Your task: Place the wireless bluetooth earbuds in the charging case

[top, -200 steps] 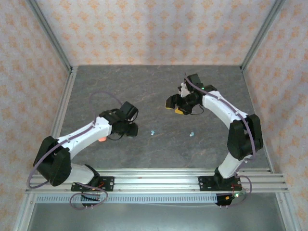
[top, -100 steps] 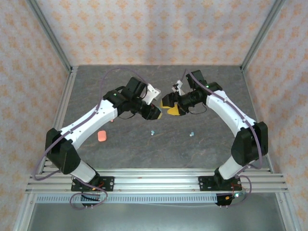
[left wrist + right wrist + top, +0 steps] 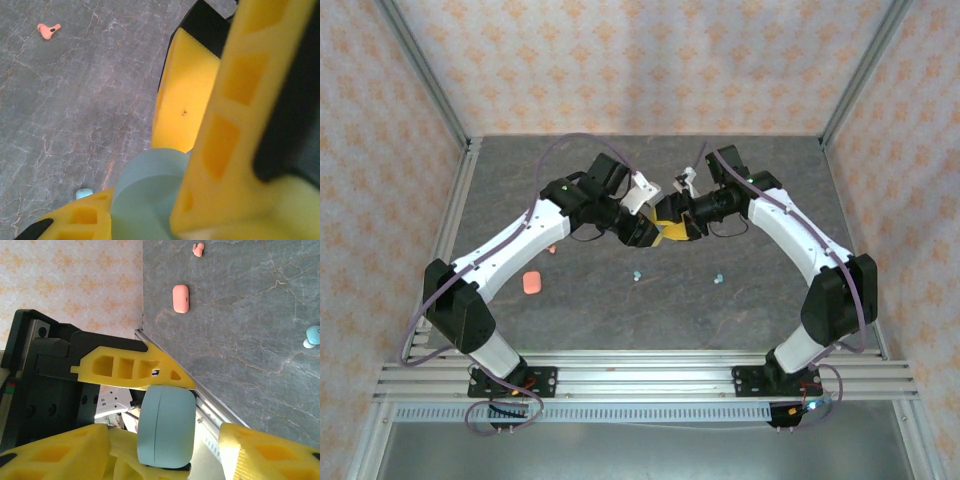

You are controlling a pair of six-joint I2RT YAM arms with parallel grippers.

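Top view: left gripper [image 3: 642, 230] and right gripper [image 3: 678, 226] meet nose to nose above mid-table, apparently for a handover. Two blue earbuds [image 3: 637, 273] lie loose on the table [image 3: 740, 315] just nearer the bases, with the pink case [image 3: 531, 282] well off to the left. Left wrist: its jaws pinch the light blue charging case [image 3: 147, 190], presenting it outward. Right wrist: its own jaws are spread either side of that case, clear of its right side, likely placed to take or steady it for loading.
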